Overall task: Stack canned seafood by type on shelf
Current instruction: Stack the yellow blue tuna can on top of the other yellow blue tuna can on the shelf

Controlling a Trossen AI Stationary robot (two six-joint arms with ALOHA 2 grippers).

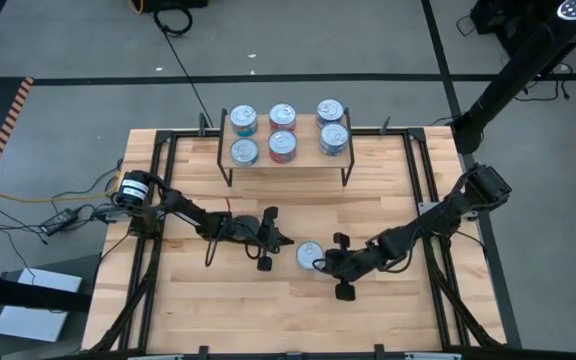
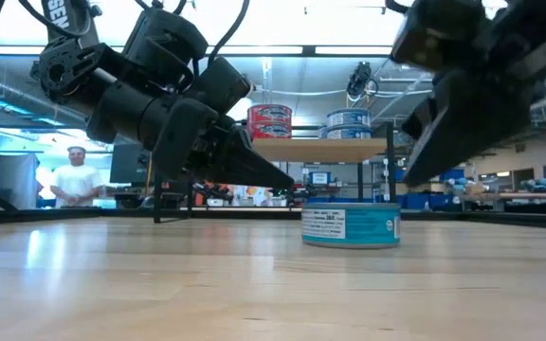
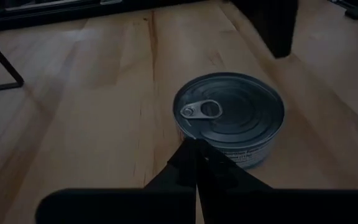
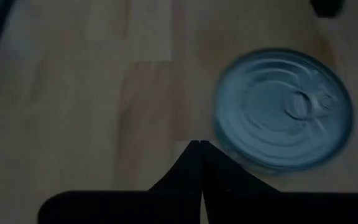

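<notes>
Left arm reaches in from the table's left edge; the left gripper sits low over the middle of the table, fingers pressed together to a point, holding nothing. Its tip stops just left of a lone can. The left wrist view shows what the overhead cannot: the closed fingertips right at the can's near rim, pull-tab facing them. Touching or a hair apart, I can't say.

From table height the can stands upright on the wood, teal label with a white panel, and the left tip hangs a little above and beside it, clear of the board.

Right of the can, the right gripper comes in from the right arm, also pinched closed and empty. Its wrist view puts the can just off its tip, blurred, lid up. Overhead, the two grippers flank the can from either side.

Shelf stands at the far edge, centre. From above it carries six cans in three pairs: teal on the left, red in the middle, blue-teal on the right. Only the low view shows stacking: red tins two high, another pair beside them.

A person in a white shirt stands in the room beyond.
</notes>
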